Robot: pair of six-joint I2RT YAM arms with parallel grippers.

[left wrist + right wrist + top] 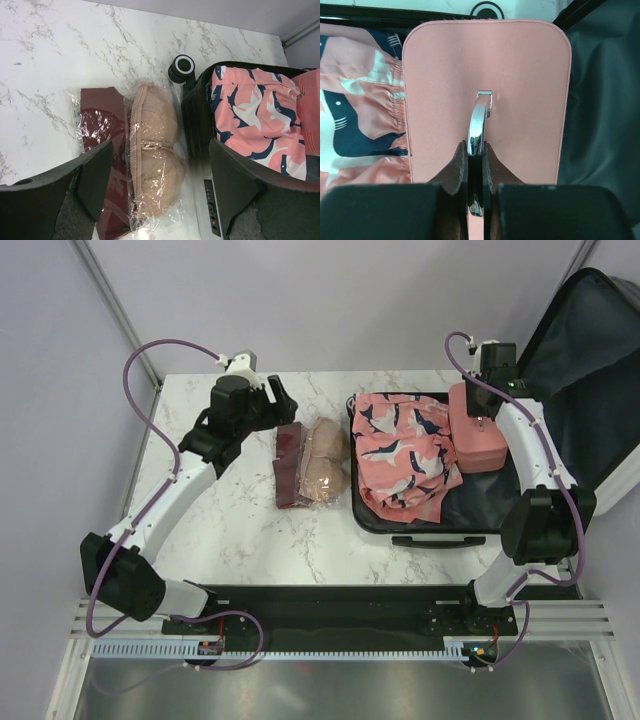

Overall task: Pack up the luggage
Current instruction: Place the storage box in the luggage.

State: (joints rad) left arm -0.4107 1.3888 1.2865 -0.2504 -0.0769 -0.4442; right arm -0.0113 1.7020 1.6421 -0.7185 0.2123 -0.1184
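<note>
The luggage (400,528) lies open at the table's right, its lid (585,370) standing up at its right. A pink shark-print garment (405,455) fills its left half. My right gripper (475,152) is shut on the chrome handle (480,115) of a small pink case (520,75), over the luggage's right half; whether the case rests there I cannot tell. My left gripper (160,170) hangs open above a beige bra in clear wrap (152,155), touching nothing. A maroon wrapped packet (100,127) lies just left of it.
Both packets (310,465) lie on the marble table (220,530) just left of the luggage wall (197,125). A black wheel (182,67) sticks out at the luggage's far corner. The dark grey lining (605,100) is right of the pink case.
</note>
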